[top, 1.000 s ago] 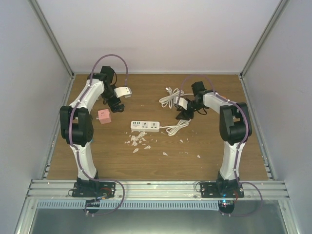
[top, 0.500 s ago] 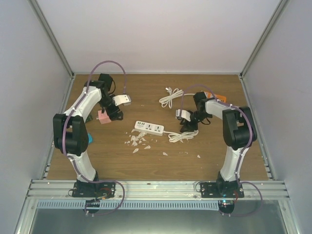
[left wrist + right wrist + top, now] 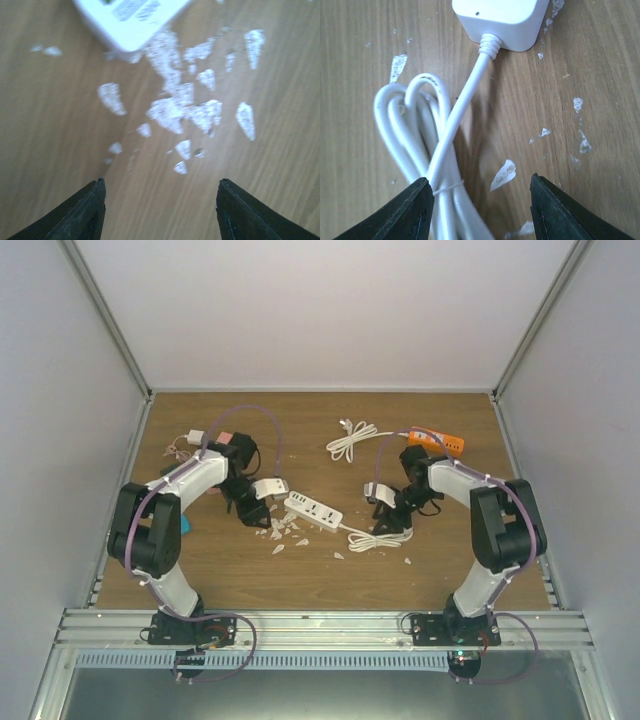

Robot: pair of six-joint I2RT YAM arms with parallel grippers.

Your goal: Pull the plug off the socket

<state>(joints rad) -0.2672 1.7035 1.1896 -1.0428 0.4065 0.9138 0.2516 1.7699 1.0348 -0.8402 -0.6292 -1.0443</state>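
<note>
The socket is a white power strip [image 3: 313, 511] lying slantwise on the wooden table; I cannot make out a plug on it. Its end shows at the top of the left wrist view [image 3: 130, 20] and, with its cord exit, in the right wrist view [image 3: 500, 20]. My left gripper [image 3: 252, 508] [image 3: 160, 210] stands open just left of the strip, over white flecks, with nothing between its fingers. My right gripper [image 3: 390, 516] [image 3: 480, 205] is open at the strip's cord end. The tied cord bundle [image 3: 420, 150] lies against its left finger [image 3: 410, 210].
A second coiled white cable [image 3: 352, 437] lies at the back middle, an orange item [image 3: 440, 440] at the back right. A small white object [image 3: 190, 439] sits at the back left, something blue [image 3: 185, 524] by the left arm. White flecks [image 3: 285, 532] litter the wood.
Both arms came toward the near side. The strip slid nearer and turned. My left gripper moved from the back left to the strip's left end and narrowed its jaws. The pink cube is partly hidden.
</note>
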